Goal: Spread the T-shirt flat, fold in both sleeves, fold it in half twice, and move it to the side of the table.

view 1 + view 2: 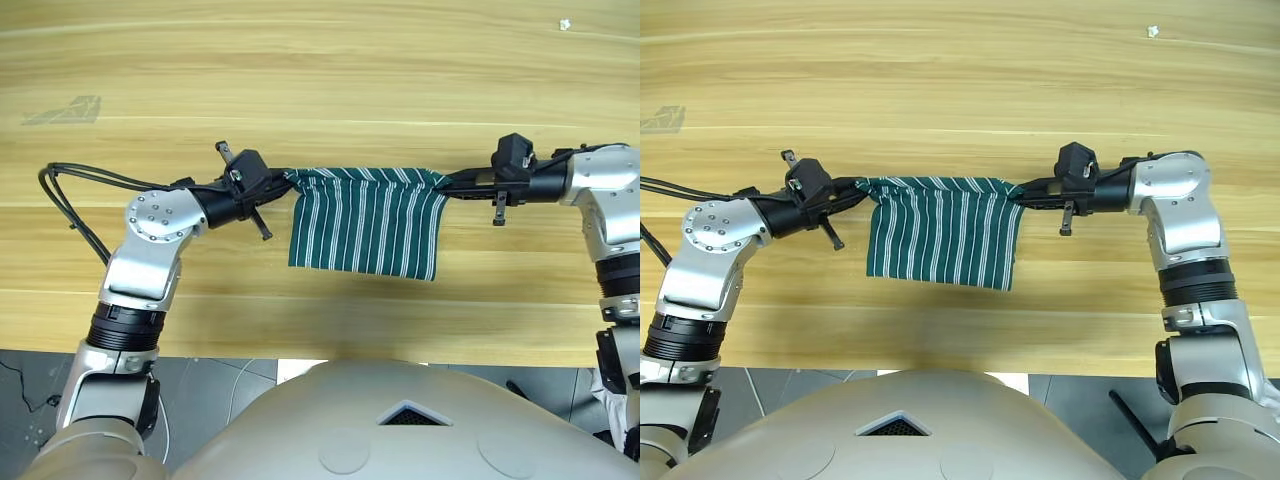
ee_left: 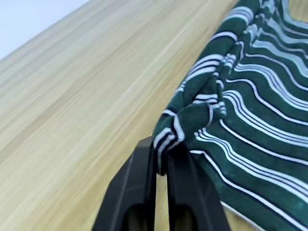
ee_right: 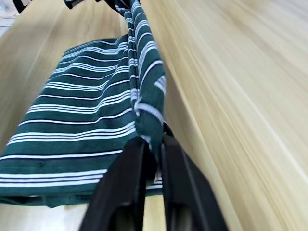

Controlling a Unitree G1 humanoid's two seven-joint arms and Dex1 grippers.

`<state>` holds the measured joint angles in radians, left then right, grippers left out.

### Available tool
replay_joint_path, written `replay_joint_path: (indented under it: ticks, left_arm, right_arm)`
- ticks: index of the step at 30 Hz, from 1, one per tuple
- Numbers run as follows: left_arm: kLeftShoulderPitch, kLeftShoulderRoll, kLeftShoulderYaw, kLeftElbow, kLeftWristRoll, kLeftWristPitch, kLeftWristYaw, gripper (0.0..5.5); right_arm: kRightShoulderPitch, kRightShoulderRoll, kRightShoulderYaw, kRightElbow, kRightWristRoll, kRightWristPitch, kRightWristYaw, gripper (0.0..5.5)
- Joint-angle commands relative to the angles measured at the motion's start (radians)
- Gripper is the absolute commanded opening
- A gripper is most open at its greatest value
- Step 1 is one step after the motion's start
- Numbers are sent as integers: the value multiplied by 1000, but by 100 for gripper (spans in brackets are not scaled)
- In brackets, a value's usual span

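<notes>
A: Nearest first. What do we have?
B: The table, light wood, its near edge closest to us. Over the near half hangs the T-shirt, dark green with white stripes, folded into a compact rectangle.
A: Held how?
B: By its two top corners, with the top edge pulled into a taut line between the arms. We log the left gripper at the left corner, its black fingers pressed together with a bunched bit of cloth pinched between them.
A: And the other side?
B: The right gripper is at the right corner, its fingers closed tight on the fabric edge in the same way.
A: Is the lower hem on the wood?
B: We cannot tell. The cloth drapes down toward the near side and there is a shadow under it.
A: Farther back?
B: Bare wood, a faint grey patch far left, and a small white scrap near the far right corner, well apart from the shirt.
</notes>
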<state>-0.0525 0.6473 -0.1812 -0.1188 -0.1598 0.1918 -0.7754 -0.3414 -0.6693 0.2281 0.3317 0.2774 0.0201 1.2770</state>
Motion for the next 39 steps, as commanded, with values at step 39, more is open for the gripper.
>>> replay_joint_path:
  ticks: [39]
  left_arm:
    - [218,-430,303,-61,-18,-203,524,297]
  right_arm:
    - [131,172,-399,13,-130,364,-795,154]
